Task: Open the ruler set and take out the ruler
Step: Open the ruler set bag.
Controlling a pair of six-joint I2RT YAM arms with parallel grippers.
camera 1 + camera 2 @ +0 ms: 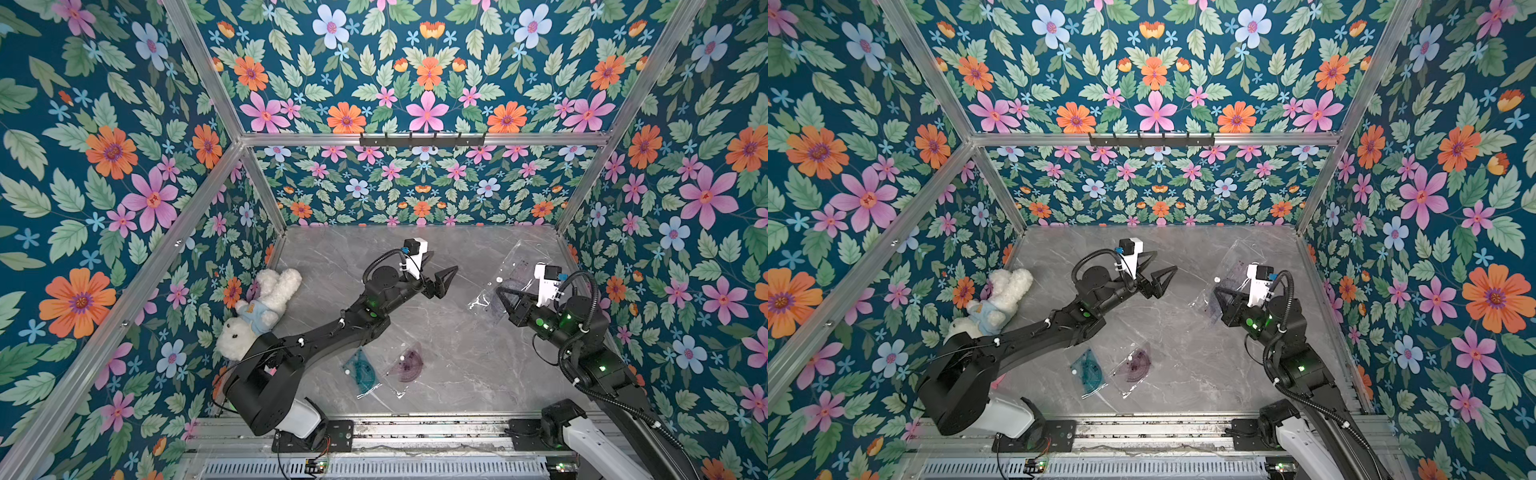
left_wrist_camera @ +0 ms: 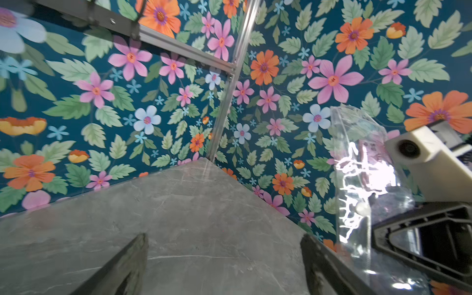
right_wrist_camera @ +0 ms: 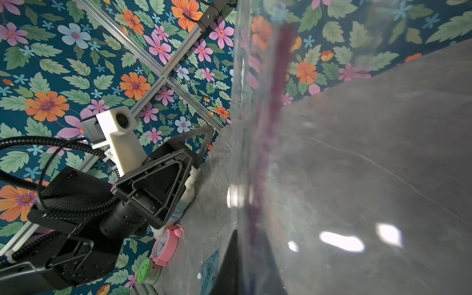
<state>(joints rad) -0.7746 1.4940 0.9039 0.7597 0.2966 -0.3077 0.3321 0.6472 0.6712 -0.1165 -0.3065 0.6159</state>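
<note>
- A grey, marble-patterned tabletop [image 1: 457, 345] with pale veins carries everything; it shows in both top views.
- A white plush rabbit in a light blue shirt [image 1: 259, 307] lies at its left edge, against the floral wall.
- A clear plastic pouch with a teal ruler piece inside [image 1: 360, 372] lies flat near the front edge.
- A clear plastic pouch holding a purple half-round protractor [image 1: 406, 365] lies just beside it, to the right.
- A pink alarm clock [image 3: 164, 245] and a small green round tub [image 3: 148, 272] sit by the wall, near the rabbit.
</note>
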